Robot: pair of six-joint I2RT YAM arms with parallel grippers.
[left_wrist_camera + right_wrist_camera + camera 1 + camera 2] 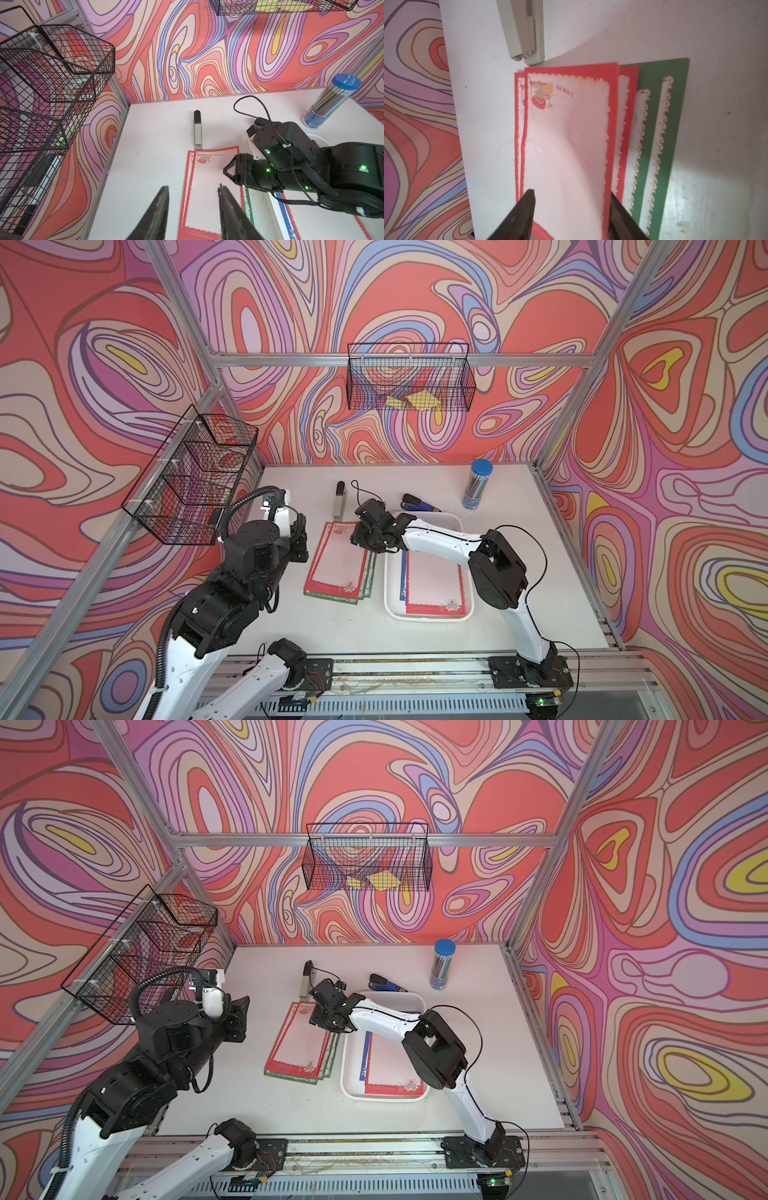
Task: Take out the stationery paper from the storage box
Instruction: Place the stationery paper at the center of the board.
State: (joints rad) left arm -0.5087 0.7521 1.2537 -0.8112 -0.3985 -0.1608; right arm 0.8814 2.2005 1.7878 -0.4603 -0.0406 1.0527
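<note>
The stationery paper lies in two lots. A fanned pile of red-bordered and green-bordered sheets [338,560] [301,1042] rests on the table left of the storage box [388,597] [345,1077]. Red and blue sheets [434,585] lie inside the box. My right gripper [359,537] [572,192] hovers over the pile's far end, open. The top red sheet [566,135] bows up between its fingers, unclamped. My left gripper [193,187] [241,1011] stands open and empty left of the pile.
A grey stapler [340,499] lies just beyond the pile. A blue stapler [419,504] sits behind the box. A pencil tube with a blue lid [477,485] stands at the back right. Wire baskets hang on the back wall [409,377] and the left wall [191,477].
</note>
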